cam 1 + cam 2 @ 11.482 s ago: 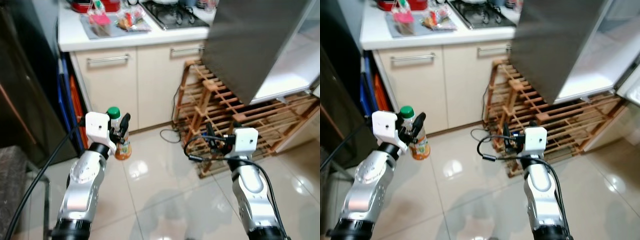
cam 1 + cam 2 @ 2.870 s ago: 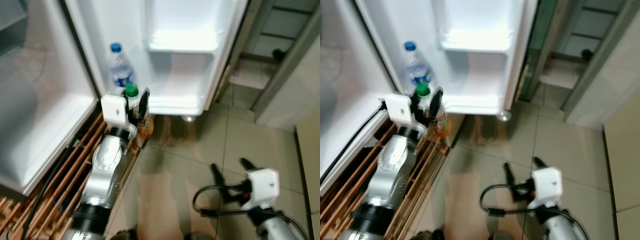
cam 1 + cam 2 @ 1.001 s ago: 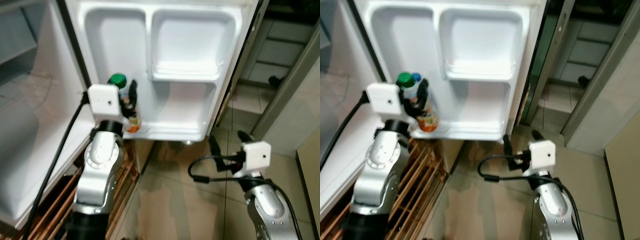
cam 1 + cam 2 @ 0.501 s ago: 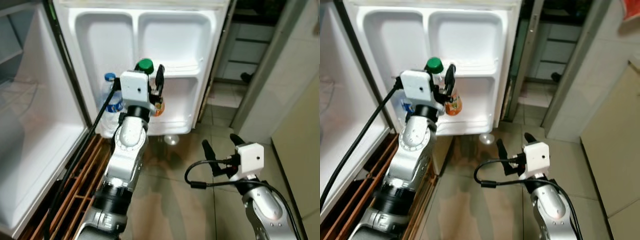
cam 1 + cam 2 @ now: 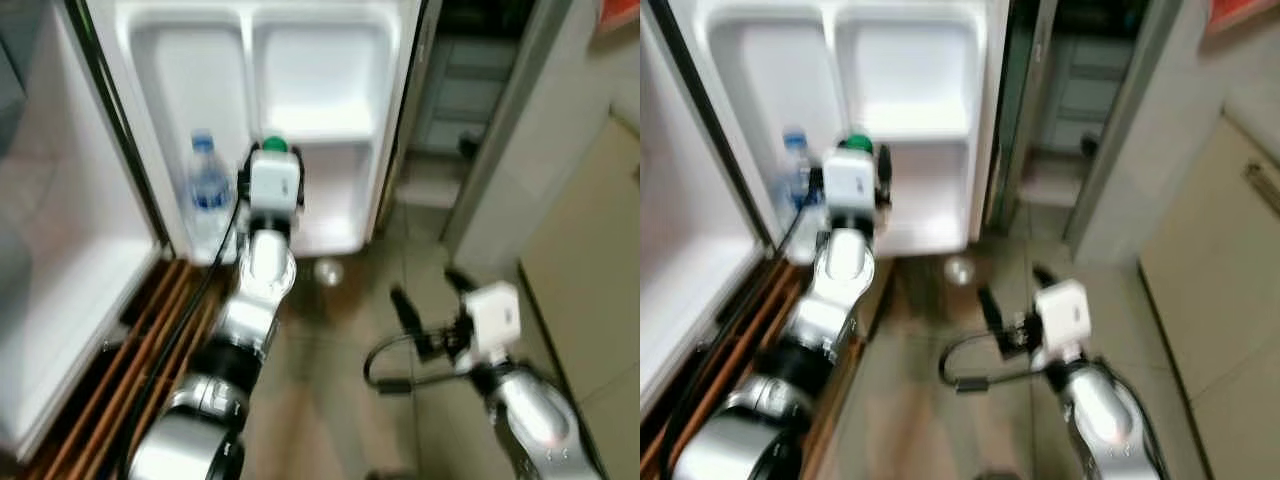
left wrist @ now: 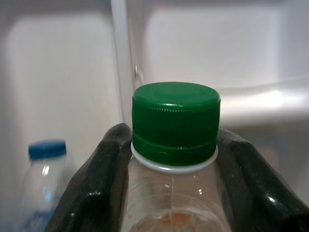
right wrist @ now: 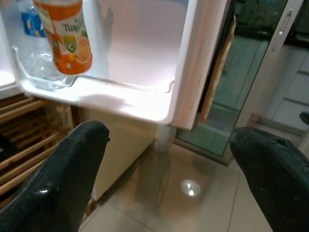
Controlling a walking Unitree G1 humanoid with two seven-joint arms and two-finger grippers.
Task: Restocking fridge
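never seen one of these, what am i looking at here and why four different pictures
This is a walking humanoid robot restocking a fridge, shown from four cameras at one moment. The two wide pictures come from the two eyes of a camera on its head, looking down at its own silver arms. The two close pictures come from cameras on its wrists, looking along each tool's black fingers.

The left tool is shut on the neck of a juice bottle with a green cap and orange label, held up at the open fridge door, by its lower shelf. A water bottle with a blue cap already stands in that shelf, to the robot's left of the juice.

The right tool hangs low over the tiled floor, open and holding nothing.
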